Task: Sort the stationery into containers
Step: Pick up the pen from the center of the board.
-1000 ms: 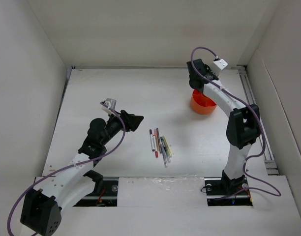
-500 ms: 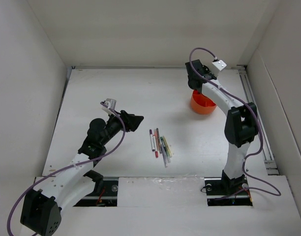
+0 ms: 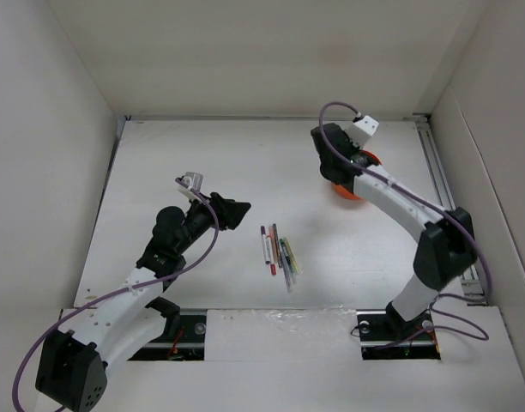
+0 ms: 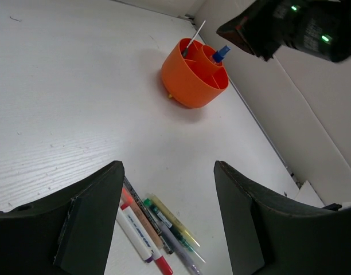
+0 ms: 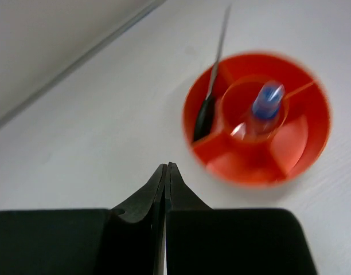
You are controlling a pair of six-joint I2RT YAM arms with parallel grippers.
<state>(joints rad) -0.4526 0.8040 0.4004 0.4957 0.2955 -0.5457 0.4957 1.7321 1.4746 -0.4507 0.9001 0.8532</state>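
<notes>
White table (image 3: 177, 154): bare except for the work items. Orange holder (image 5: 304, 149) stands at the far right; its dividers keep kinds apart. My right gripper (image 5: 166, 167) hovers near it, jaws pressed together, carrying nothing. My left gripper (image 4: 168, 172) hangs spread and empty above the loose pens (image 4: 155, 229) mid-table, idle. A thin black-handled tool leans in an outer compartment. The blue-capped bottle (image 5: 267, 102) stands in the inner ring.
</notes>
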